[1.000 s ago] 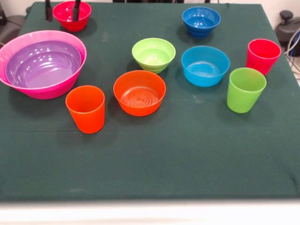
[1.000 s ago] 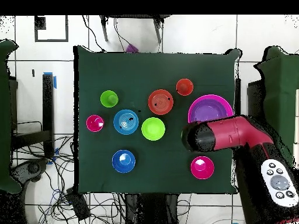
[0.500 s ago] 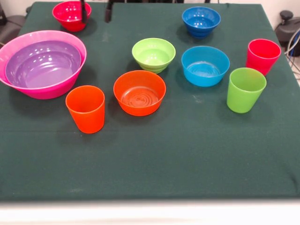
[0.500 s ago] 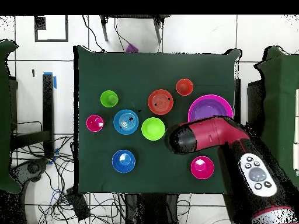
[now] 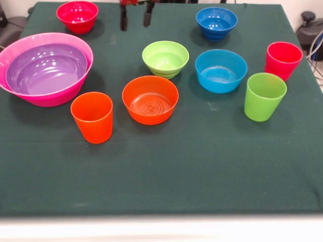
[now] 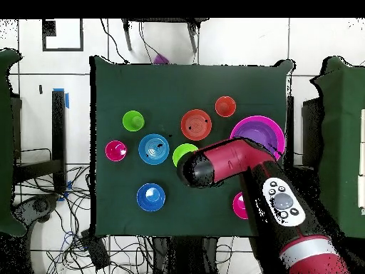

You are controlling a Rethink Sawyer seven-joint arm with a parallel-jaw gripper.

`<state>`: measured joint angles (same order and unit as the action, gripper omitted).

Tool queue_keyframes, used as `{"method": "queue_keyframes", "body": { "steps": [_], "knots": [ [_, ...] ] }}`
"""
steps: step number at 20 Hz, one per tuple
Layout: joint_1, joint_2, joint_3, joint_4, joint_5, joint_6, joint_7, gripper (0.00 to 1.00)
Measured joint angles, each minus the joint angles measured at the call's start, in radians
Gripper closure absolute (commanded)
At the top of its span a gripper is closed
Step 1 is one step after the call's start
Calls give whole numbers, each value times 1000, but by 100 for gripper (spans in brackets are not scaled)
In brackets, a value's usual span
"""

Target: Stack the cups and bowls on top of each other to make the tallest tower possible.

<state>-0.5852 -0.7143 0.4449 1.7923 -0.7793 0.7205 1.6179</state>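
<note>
Hand [image 5: 135, 16] hangs at the far edge of the worktop [image 5: 166, 166], its two dark fingers [image 5: 123, 20] parted with a clear gap between them, nothing held; in the front view it sits between the red-pink bowl [image 5: 77, 15] and the dark blue bowl [image 5: 216, 22], up and to the left of the lime green bowl [image 5: 165, 58]. Taking that lime green bowl as landmark, front view: orange bowl [image 5: 150, 99] just below it, slightly left; light blue bowl [image 5: 221, 70] just to its right; dark blue bowl up and right of it; red-pink bowl well up-left. Huge pink bowl [image 5: 10, 58] well to its left with the purple bowl [image 5: 45, 68] nested inside it, so the tower is only those two so far. Orange cup [image 5: 93, 116] down-left of the landmark, just beside the orange bowl, upright. Lime green cup [image 5: 264, 96] well to its right and a little lower, upright; red-pink cup [image 5: 282, 59] further right, near the lime green cup, upright. All cups and remaining bowls stand apart, open side up. In the overhead view the red arm [image 6: 242, 160] covers most of the lime green bowl and part of the red-pink bowl; hand itself hidden under it there.
</note>
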Motion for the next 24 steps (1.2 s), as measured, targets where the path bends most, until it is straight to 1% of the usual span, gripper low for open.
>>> {"method": "queue_keyframes", "body": {
  "steps": [4, 16, 24],
  "knots": [
    [16, 21, 0, 0, 11, -2, 0, 0],
    [21, 69, -2, -3, 29, -32, 0, 0],
    [53, 107, -4, -15, 45, -70, 0, 0]
  ]
}}
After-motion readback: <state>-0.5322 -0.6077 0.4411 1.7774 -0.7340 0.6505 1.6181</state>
